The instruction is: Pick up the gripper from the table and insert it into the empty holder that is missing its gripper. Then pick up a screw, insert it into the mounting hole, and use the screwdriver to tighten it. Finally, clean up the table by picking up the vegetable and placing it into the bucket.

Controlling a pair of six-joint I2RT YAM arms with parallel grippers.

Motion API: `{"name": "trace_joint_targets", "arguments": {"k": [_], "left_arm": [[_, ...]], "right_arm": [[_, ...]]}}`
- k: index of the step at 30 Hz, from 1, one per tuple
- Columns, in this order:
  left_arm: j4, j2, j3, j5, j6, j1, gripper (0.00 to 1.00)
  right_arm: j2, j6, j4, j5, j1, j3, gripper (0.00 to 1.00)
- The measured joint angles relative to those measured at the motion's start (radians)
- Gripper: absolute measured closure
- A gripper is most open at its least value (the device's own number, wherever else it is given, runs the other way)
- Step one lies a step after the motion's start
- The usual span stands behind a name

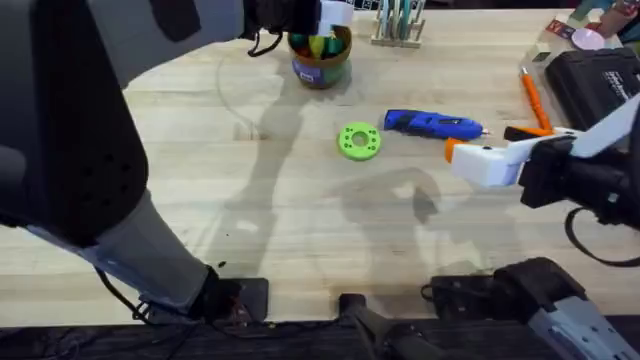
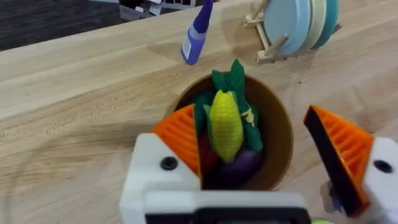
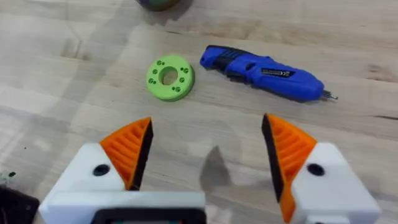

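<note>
Last step: corn [image 2: 226, 124] dropped into bucket [image 2: 280, 134].
Left gripper [image 2: 261, 149] wide open, empty, directly above; next, lift clear.

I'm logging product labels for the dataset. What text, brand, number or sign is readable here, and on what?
None is readable.
Blue screwdriver: a small dark label on its body, too blurred to read.
Bucket: purple-blue band, no legible words.

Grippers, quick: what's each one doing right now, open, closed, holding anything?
Left gripper: open, over the bucket, with the corn between its fingers.
Right gripper: open, holding nothing.
</note>
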Motion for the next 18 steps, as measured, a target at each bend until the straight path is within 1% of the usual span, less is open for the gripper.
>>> {"name": "trace_joint_targets", "arguments": {"k": [1, 4, 8, 12, 15, 18], "left_arm": [[-0.002, -0.001, 0.0, 0.0, 0.0, 0.0, 0.025], [-0.028, -0.013, 0.0, 0.001, 0.0, 0.0, 0.016], [-0.112, -0.078, 0.0, 0.001, 0.005, 0.0, 0.015], [-0.266, -0.194, 0.0, -0.014, 0.045, 0.0, 0.015], [-0.421, -0.3, 0.0, -0.055, 0.086, 0.0, 0.015], [-0.569, -0.382, 0.0, -0.092, 0.112, 0.0, 0.015]], "right_arm": [[0.0, 0.0, 0.0, 0.0, 0.0, 0.0, 0.01], [0.0, 0.0, 0.0, 0.0, 0.0, 0.0, 0.01], [0.0, 0.0, 0.0, 0.0, 0.0, 0.0, 0.01], [0.0, 0.0, 0.0, 0.0, 0.0, 0.0, 0.01], [0.0, 0.0, 0.0, 0.0, 0.0, 0.0, 0.01], [0.0, 0.0, 0.0, 0.0, 0.0, 0.0, 0.01]]}}
